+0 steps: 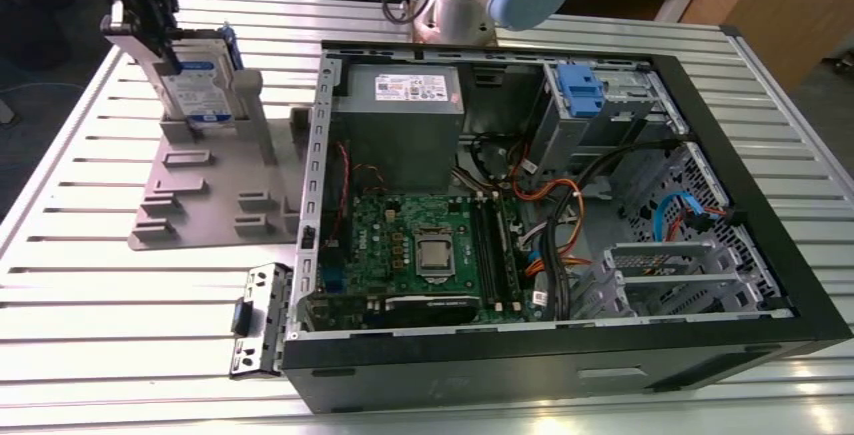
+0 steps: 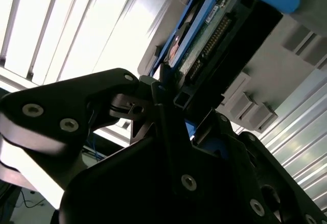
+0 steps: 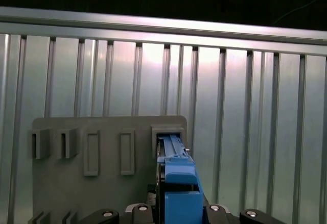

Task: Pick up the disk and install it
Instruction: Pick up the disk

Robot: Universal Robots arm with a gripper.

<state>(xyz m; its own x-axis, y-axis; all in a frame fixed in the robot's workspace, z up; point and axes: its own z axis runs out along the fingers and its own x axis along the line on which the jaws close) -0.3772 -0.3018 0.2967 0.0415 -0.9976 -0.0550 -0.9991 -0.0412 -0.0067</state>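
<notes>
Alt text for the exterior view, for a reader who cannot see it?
A disk stands upright in a grey stand at the exterior view's left, the gripper at its top. An open computer case lies beside it on a slatted table.

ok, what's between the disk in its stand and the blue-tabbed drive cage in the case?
Exterior view, going from disk to cage: the stand's grey upright, a bare strip of table, the case wall, then the power-supply box.

Disk [image 1: 200, 85] upright in a slotted holder [image 1: 200, 187] on the table [image 1: 107, 345], exterior view's left, open computer case [image 1: 534, 370] just beside at right, inside it power supply [image 1: 396, 120] behind motherboard [image 1: 400, 240], drive cage [image 1: 594, 120] alongside.
</notes>
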